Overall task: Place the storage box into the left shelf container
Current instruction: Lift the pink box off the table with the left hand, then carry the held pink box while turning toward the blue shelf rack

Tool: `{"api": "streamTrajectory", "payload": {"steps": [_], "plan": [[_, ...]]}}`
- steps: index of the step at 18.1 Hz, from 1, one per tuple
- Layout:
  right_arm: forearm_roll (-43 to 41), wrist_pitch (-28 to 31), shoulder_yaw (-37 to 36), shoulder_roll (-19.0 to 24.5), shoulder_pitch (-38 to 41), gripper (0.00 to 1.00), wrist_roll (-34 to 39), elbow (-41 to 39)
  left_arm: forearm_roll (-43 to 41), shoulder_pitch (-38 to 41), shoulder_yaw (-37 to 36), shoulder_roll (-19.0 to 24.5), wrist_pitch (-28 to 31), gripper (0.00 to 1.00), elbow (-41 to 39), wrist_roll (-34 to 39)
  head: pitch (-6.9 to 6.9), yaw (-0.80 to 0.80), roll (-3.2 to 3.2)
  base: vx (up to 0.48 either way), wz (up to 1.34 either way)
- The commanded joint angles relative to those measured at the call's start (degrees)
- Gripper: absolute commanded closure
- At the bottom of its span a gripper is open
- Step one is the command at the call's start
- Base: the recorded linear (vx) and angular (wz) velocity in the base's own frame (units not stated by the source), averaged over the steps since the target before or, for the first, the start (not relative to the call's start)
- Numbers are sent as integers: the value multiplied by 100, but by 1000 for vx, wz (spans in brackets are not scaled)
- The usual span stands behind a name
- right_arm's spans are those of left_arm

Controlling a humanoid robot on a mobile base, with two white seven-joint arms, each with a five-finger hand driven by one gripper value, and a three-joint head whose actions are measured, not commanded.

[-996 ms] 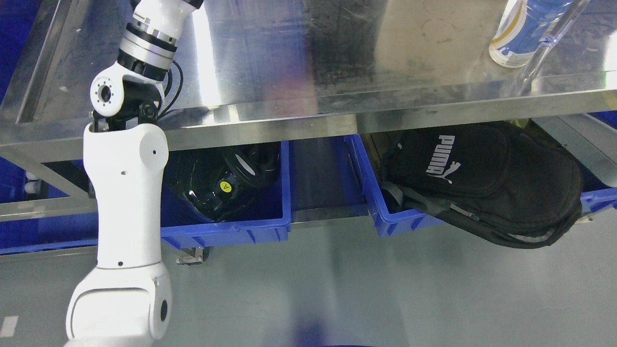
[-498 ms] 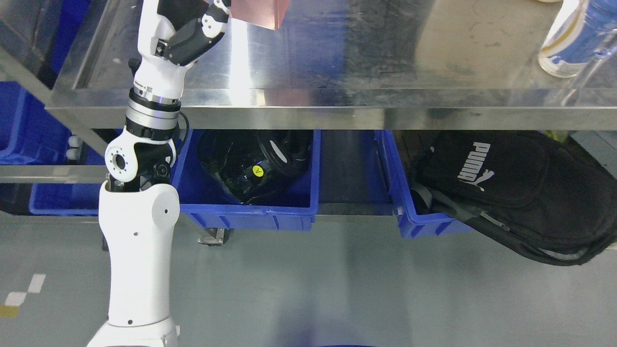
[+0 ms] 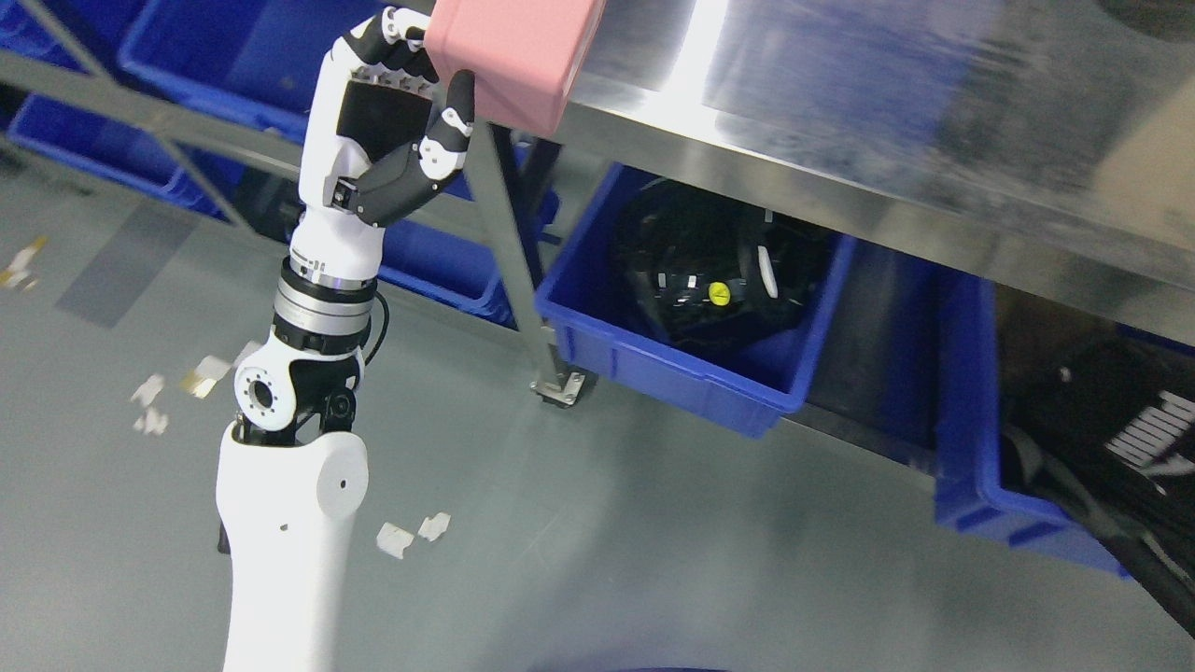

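Observation:
A pink storage box (image 3: 513, 51) shows at the top of the head view, over the left end of the steel table (image 3: 840, 121). My left hand (image 3: 420, 93) is shut on the box's left side, thumb under its lower edge, and its white arm rises from the bottom left. Blue shelf containers (image 3: 215, 42) sit on a rack at the upper left, beyond the hand. The right arm is out of the picture.
Under the table a blue bin (image 3: 681, 373) holds a black helmet (image 3: 719, 280). A second blue bin (image 3: 990, 467) at the right holds a black backpack (image 3: 1120, 429). A table leg (image 3: 513, 261) with a foot plate stands beside my wrist. Paper scraps (image 3: 411, 534) lie on the grey floor.
The whole picture has swung right and tilted, so the camera moved. The pink box and my left hand, at the top edge before, now show more fully.

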Motion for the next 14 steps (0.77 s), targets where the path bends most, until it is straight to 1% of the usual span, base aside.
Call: {"api": "streamTrajectory", "payload": {"steps": [1, 4, 8, 14], "plan": [[-123, -15, 0, -100, -27, 0, 3, -100, 3, 557, -404, 93, -178, 98, -289, -3, 0, 0, 0, -46, 951], [-123, -7, 0, -100, -18, 0, 3, -100, 3, 759, -317, 93, -248, 98, -281, 23, 2, 0, 0, 3, 1164], [-123, -7, 0, -100, -18, 0, 3, -100, 3, 1076, 87, 93, -336, 98, -254, 15, 3, 0, 0, 70, 1278], [-123, -7, 0, -100, -27, 0, 3, -100, 3, 1384, 395, 93, -389, 98, -237, -12, 5, 0, 0, 173, 1029]]}}
